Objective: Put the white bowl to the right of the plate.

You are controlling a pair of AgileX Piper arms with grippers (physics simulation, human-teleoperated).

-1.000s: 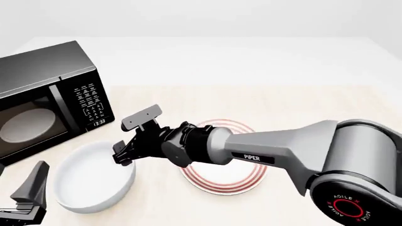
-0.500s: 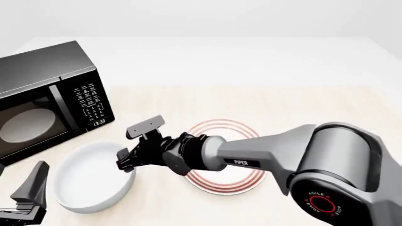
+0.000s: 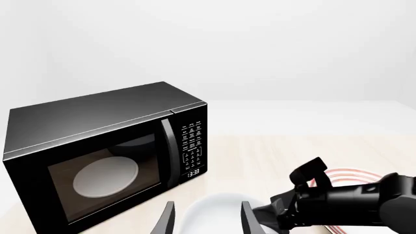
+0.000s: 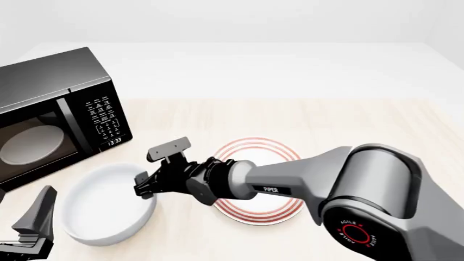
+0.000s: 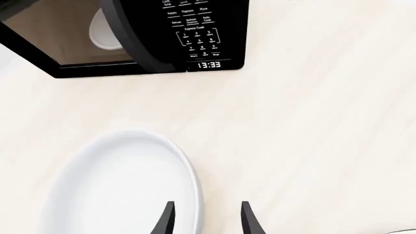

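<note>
The white bowl (image 4: 101, 205) sits on the table at the front left, left of the red-ringed plate (image 4: 279, 149). My right arm reaches across the plate, hiding its middle. My right gripper (image 4: 143, 187) is open at the bowl's right rim. In the right wrist view the bowl (image 5: 123, 185) has its rim running between the two fingers of the right gripper (image 5: 204, 222). My left gripper (image 4: 32, 223) is open and empty at the front left corner. In the left wrist view the left gripper (image 3: 206, 222) points over the bowl (image 3: 215, 212), with the plate (image 3: 344, 174) behind my right arm.
A black microwave (image 4: 51, 119) with a closed glass door stands at the back left, close behind the bowl; it also shows in the left wrist view (image 3: 104, 156) and the right wrist view (image 5: 130, 34). Light wooden tabletop (image 4: 362, 119) lies right of the plate.
My right arm has lowered and its gripper has settled down onto the bowl's right rim. The bowl, the plate and the left arm have not moved.
</note>
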